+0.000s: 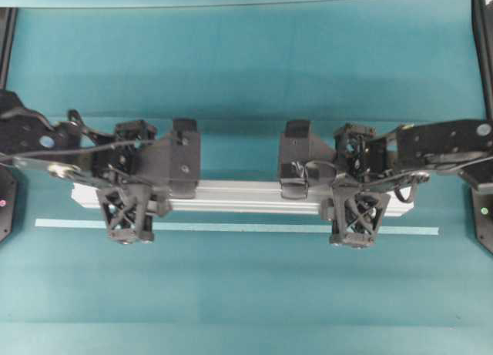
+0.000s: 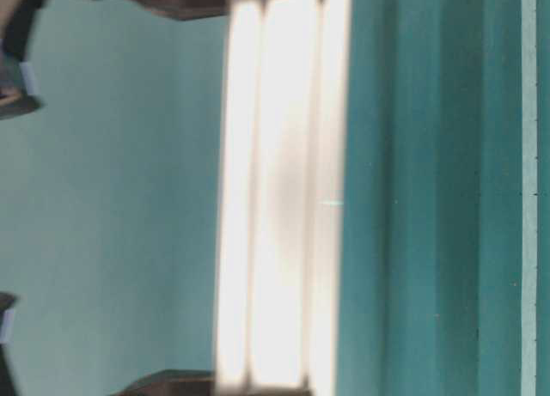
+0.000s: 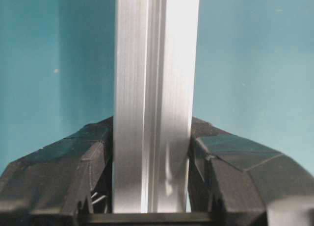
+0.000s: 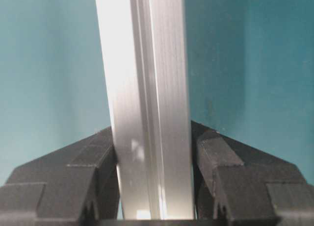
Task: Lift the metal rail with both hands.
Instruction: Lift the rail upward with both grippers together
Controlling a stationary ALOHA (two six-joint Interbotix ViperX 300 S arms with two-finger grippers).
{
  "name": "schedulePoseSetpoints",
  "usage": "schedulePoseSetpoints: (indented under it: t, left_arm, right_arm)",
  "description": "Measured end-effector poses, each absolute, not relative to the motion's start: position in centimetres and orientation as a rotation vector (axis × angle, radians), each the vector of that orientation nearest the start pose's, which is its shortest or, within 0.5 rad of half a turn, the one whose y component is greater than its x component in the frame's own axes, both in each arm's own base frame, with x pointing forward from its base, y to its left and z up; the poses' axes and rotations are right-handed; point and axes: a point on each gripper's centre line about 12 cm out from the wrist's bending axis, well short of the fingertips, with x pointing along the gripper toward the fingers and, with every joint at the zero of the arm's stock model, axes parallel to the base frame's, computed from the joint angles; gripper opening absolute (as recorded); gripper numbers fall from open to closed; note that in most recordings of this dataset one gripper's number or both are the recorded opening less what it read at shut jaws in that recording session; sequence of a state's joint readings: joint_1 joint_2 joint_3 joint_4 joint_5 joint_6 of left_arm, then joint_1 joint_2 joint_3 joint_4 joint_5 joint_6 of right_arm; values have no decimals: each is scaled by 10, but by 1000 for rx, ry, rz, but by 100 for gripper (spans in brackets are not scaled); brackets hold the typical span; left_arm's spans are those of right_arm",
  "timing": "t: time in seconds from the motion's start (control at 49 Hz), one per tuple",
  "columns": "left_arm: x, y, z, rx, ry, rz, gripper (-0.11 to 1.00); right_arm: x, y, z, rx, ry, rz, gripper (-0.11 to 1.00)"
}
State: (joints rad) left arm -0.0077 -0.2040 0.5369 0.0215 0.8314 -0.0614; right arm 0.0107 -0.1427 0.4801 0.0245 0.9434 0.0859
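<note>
Gripping metal rail (image 1: 246, 195) w/ both hands | tape strip (image 1: 239, 227) just beside

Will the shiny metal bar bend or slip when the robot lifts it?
Probably no bending: the metal rail looks straight and solid. It might slip a little, since its sides look smooth, but the left gripper and right gripper pinch both ends.

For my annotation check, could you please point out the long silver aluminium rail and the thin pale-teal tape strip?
Long silver aluminium rail (image 1: 246, 195): overhead view, mid-length of its grooved top.
Thin pale-teal tape strip (image 1: 239, 227): overhead view, bare middle stretch.
</note>
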Motion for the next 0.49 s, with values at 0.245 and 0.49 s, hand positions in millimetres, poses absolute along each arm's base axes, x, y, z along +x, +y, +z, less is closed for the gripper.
schedulePoseSetpoints:
  t: [0.245, 0.49]
  left_arm:
    - [327, -1, 253, -37, 1160, 40, 36]
    - [329, 0, 280, -38, 1163, 44, 36]
  right_arm:
    - [338, 5, 252, 92, 1312, -39, 38]
    - [339, 3, 289, 94, 1342, -42, 38]
